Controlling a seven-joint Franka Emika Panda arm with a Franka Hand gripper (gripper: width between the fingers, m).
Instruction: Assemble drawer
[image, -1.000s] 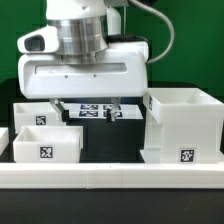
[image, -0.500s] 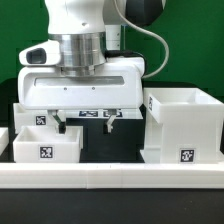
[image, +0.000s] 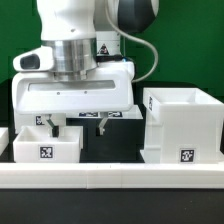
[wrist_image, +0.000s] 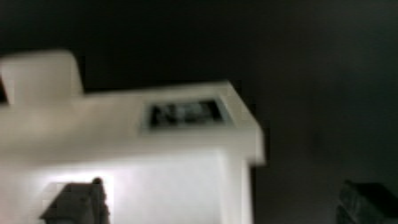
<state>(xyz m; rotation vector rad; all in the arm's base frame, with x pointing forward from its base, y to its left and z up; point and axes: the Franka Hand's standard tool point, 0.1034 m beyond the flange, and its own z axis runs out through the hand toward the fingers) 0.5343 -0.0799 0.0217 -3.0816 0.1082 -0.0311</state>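
Note:
My gripper (image: 75, 124) is open, with its dark fingers (image: 100, 126) spread wide and nothing between them. It hangs just above the two low white trays at the exterior view's left. The front tray (image: 45, 150) shows a square tag on its near wall. The second tray (image: 8, 136) behind it is mostly hidden by the gripper body. The tall housing (image: 185, 125) stands at the exterior view's right, apart from the gripper. In the blurred wrist view a white tray (wrist_image: 160, 150) with a tag lies under the gripper (wrist_image: 221, 205); one finger is over it, the other over the dark table.
A long low white rail (image: 110, 176) runs along the front of the black table. A green wall stands behind. A dark gap of table lies between the front tray and the housing.
The gripper has moved toward the exterior view's left and come over the trays. It now covers the tagged board at the back. The jaws stay open.

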